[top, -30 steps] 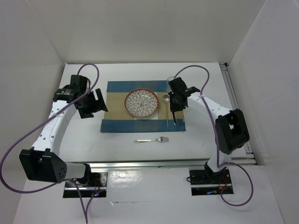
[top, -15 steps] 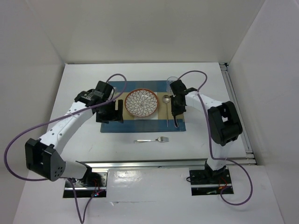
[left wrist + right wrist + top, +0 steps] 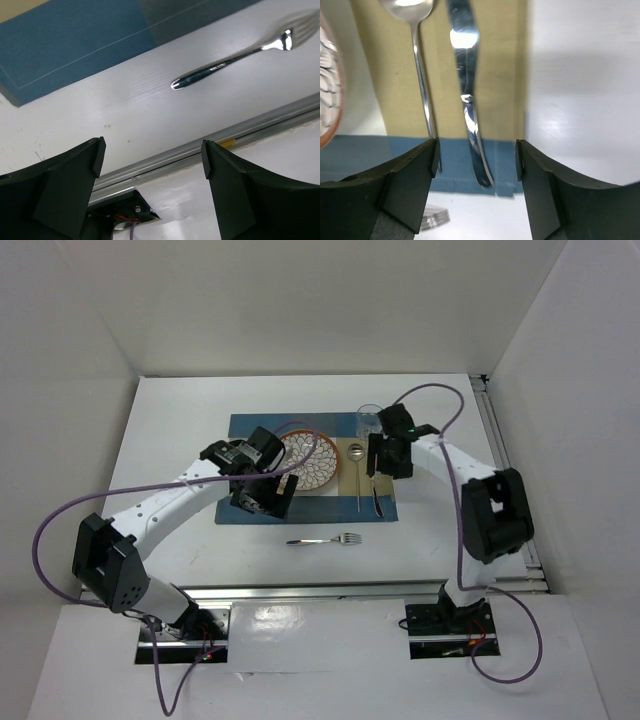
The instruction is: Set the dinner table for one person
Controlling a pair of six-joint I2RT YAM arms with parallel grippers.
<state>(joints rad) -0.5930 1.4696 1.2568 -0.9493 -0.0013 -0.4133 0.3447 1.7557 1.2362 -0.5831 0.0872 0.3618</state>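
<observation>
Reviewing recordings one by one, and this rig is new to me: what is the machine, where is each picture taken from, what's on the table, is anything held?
A robotic left arm and right arm are bolted at the near edge of a white table. One picture looks down from above; the other two come from wrist cameras. On it lies a striped placemat carrying a plate, spoon and knife, with a glass at its far corner. A fork lies on bare table nearer the arms. The left end effector and right end effector are open, holding nothing.
</observation>
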